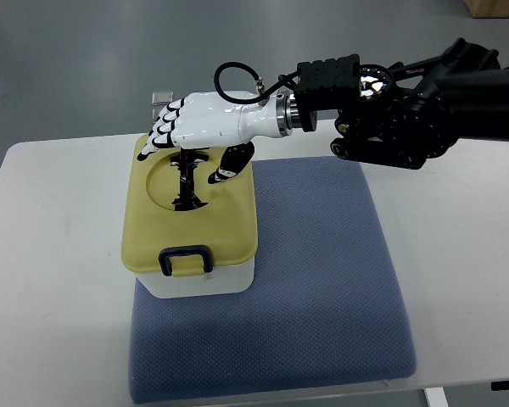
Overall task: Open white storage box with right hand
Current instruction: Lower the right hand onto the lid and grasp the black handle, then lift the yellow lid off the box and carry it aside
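The white storage box [199, 281] stands on the left part of a blue mat, closed by a yellow lid [233, 229]. A dark latch [185, 259] sits at the lid's near edge, and a dark handle [187, 185] lies in a round recess in the lid's middle. My right hand [187, 157], white with dark fingertips, reaches in from the right and hovers over the far half of the lid. Its fingers [163, 134] bend loosely down toward the lid's far left edge, and the thumb [225, 172] hangs apart over the recess. It holds nothing.
The blue mat [322, 288] covers the middle of the white table [467, 254]. A small clear object [161, 99] shows just beyond the table's far edge, behind the box. My black forearm [407, 106] crosses the upper right, above the mat's far edge.
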Robot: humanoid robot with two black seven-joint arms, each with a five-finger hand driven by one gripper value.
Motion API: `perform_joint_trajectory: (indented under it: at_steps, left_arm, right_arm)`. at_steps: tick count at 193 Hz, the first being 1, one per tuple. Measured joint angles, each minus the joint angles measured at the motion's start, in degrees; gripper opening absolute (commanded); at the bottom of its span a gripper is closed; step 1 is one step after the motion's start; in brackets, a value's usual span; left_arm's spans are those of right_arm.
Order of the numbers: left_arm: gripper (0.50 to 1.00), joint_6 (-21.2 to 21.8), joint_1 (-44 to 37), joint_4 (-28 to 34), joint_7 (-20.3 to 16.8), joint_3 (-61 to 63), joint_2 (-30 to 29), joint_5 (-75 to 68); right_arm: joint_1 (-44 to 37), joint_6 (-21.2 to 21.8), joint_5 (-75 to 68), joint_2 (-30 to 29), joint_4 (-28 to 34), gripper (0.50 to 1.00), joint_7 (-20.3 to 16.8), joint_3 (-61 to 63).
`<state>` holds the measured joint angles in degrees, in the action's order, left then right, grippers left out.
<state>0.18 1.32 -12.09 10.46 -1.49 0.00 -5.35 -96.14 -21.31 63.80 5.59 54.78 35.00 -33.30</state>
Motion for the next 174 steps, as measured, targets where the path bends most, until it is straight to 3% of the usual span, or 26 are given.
perform_joint_trajectory:
  at_steps: [9,28,53,126,174]
  left_arm:
    - [1.000,0.00,0.00,-0.01,0.00,0.00,0.00,0.00]
    - [1.000,-0.02,0.00,0.02,0.00,0.00,0.00,0.00]
    - [1.000,-0.06,0.00,0.05,0.00,0.00,0.00,0.00]
    - [1.000,-0.05,0.00,0.24,0.00,-0.09,0.00,0.06]
    - [1.000,-0.02,0.00,0.42,0.00,-0.15,0.00,0.06]
  right_arm:
    - [0.04,-0.10,-0.01,-0.07,-0.10,0.731,0.00,0.00]
    - [0.06,-0.40,-0.01,-0.28,-0.19,0.605,0.00,-0.01]
    - [0.14,-0.52,-0.01,-0.42,-0.20,0.503,0.00,-0.01]
    - [-0.64,-0.53,-1.40,-0.32,0.04,0.500,0.00,0.59]
    - [-5.51,-0.03,-2.17,2.09,2.15,0.500,0.00,1.04]
